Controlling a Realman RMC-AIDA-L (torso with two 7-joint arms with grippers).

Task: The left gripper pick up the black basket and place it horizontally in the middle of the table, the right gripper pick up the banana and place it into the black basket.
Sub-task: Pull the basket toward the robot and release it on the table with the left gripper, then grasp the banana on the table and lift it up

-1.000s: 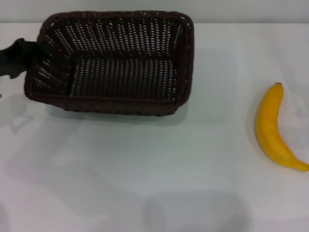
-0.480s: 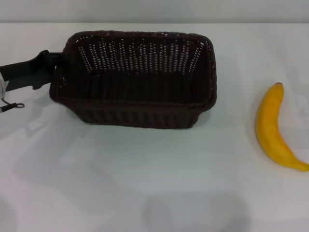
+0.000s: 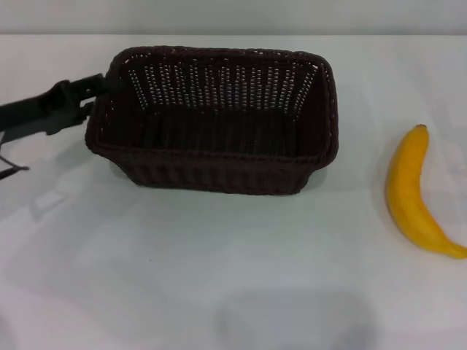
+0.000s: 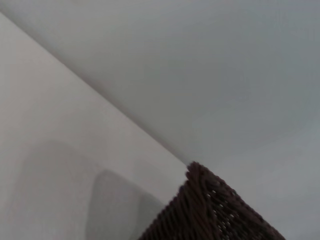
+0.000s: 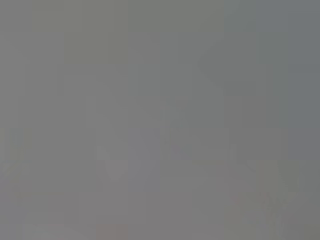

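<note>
The black basket stands lengthwise across the far middle of the white table, open side up and empty. My left gripper reaches in from the left and is opening to let go of the basket's left rim. A corner of the basket's weave also shows in the left wrist view. The yellow banana lies on the table at the right, stem end pointing away, well apart from the basket. My right gripper is out of view, and the right wrist view shows only plain grey.
The table's far edge runs just behind the basket, against a pale wall. Bare white tabletop lies in front of the basket and between it and the banana.
My left gripper has carried the basket to the right, from the far left toward the middle of the table. The banana has not moved.
</note>
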